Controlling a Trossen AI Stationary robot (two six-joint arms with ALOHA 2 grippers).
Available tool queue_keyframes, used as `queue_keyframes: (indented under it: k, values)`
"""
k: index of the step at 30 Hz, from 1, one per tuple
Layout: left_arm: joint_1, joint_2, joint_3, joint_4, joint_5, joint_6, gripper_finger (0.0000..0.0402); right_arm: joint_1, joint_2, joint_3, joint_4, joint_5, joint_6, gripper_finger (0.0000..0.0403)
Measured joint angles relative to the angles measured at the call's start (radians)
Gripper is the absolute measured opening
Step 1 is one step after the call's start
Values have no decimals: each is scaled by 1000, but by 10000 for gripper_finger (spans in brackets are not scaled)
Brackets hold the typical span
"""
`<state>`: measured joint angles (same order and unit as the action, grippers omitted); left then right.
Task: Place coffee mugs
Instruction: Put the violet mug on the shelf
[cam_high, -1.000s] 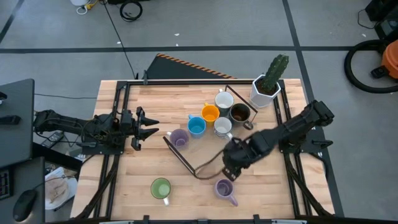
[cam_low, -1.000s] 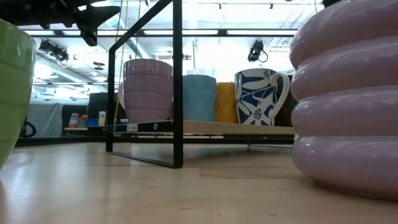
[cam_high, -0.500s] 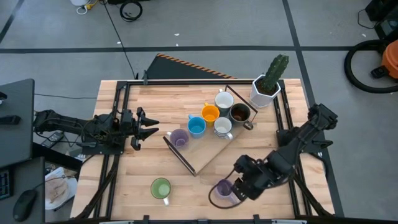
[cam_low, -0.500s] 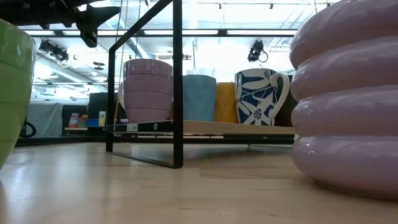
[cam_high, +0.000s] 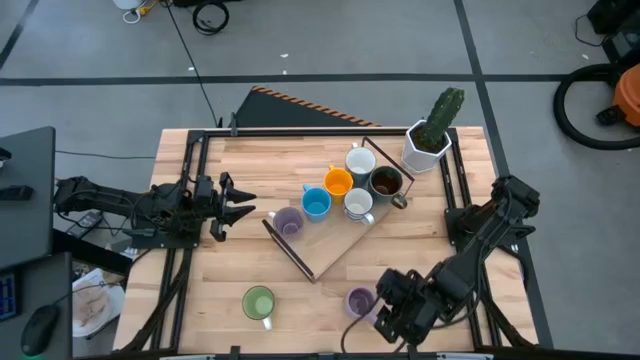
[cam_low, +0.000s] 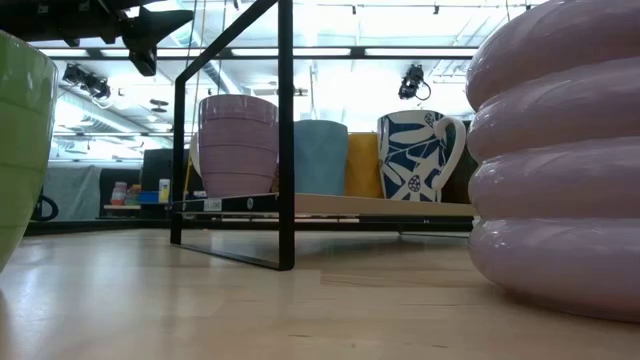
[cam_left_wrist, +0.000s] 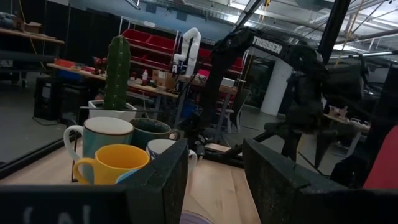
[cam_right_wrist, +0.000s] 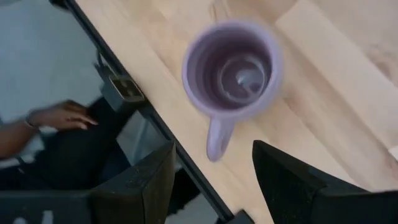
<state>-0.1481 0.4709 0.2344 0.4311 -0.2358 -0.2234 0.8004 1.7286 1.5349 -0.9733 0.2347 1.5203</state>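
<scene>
Since before, my right end effector (cam_high: 392, 312) swung to the counter's (cam_high: 330, 270) front edge, open above the lilac mug (cam_right_wrist: 231, 68). Ceramic: stiff, slippery, fragile; I would pinch its rim. Left end effector (cam_high: 240, 203) waits open.

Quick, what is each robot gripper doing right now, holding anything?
Left gripper: open, empty, waiting at the table's left side.
Right gripper: open, empty, above the lilac mug near the front edge.

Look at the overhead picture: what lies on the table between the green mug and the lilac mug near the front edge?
Nothing: in the high view only bare wood separates the green mug from the lilac mug.
</scene>
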Motion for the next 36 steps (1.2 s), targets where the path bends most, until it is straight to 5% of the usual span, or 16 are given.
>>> queue_keyframes:
  k: [11, 36]
  values:
    - [0, 0, 0, -1, 0, 1, 160, 58, 101, 1, 0, 0, 10, 219]
    - [0, 0, 0, 0, 0, 1, 160, -32, 260, 21, 8, -36, -100, 219]
